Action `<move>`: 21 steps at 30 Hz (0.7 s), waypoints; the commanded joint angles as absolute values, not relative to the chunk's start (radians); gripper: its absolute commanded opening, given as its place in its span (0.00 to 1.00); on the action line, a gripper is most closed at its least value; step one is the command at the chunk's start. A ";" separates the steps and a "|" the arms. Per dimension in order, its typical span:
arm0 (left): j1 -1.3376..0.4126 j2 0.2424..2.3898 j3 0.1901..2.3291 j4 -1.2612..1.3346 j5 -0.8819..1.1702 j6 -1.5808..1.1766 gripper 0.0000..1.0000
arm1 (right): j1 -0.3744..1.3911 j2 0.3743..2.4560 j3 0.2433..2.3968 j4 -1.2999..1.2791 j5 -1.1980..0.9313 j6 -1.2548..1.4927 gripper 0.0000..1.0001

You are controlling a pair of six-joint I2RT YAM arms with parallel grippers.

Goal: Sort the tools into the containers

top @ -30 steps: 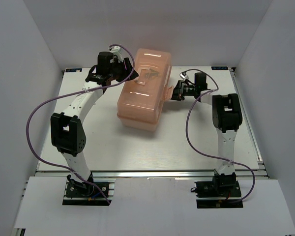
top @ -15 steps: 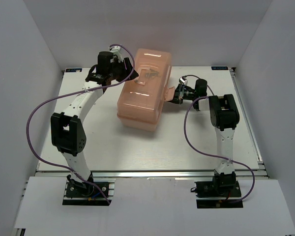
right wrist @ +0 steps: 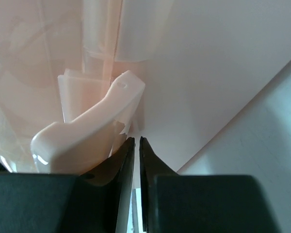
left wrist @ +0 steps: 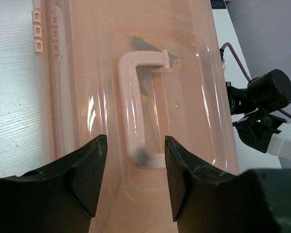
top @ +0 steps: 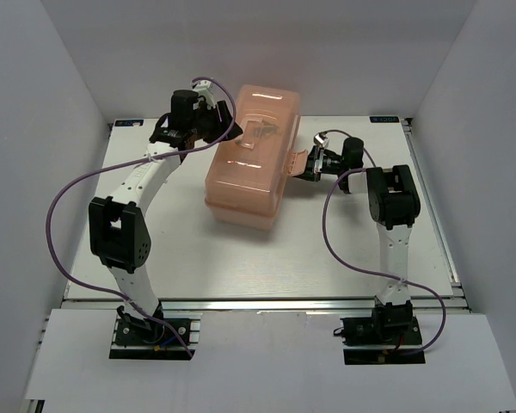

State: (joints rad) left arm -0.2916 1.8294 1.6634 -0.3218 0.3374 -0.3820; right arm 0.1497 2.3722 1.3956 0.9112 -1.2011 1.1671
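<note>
Pink plastic box (top: 245,172): closed, lid down, lying on the white table (top: 327,249) between the two hands.
Lid (left wrist: 194,97): see-through pink, directly beneath the left hand.
Tools (left wrist: 148,44): yellow-and-black shapes show dimly through the lid, beyond the handle from the left fingertips. Their number cannot be made out, and none lie loose on the table.
Left hand (left wrist: 134,145): fingers apart, holding nothing. It hovers over the lid with the white handle (left wrist: 127,111) just ahead, its near end in line with the gap between the fingers.
Right hand (right wrist: 134,141): fingers almost together, only a thin slit between them, pressed in at the side wall of the box.
Latch (right wrist: 87,126): swung out from the wall, just above the right fingertips and lying against the left one. Whether a thin edge of it is pinched cannot be told.
Stage: likely opening the box; no sorting is possible until the lid lifts.
Risk, slip: with so little of the latch over the fingertips, a pull could slide off it and let it snap back.
Risk, drag: if the latch is not fully free, lifting the handle would raise or tip the whole box and tumble the tools inside.
Risk, shove: the right hand pushing sideways could skid the light box under the left hand.
</note>
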 commanded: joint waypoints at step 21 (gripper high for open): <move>-0.305 1.865 1.637 -0.403 0.387 -0.371 0.61 | 0.183 2.180 1.709 -0.121 -0.920 0.336 0.10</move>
State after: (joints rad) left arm -0.2916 1.8294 1.6634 -0.3206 0.3431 -0.3740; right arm 0.1593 2.2673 1.6566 -0.0254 -0.9661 0.4385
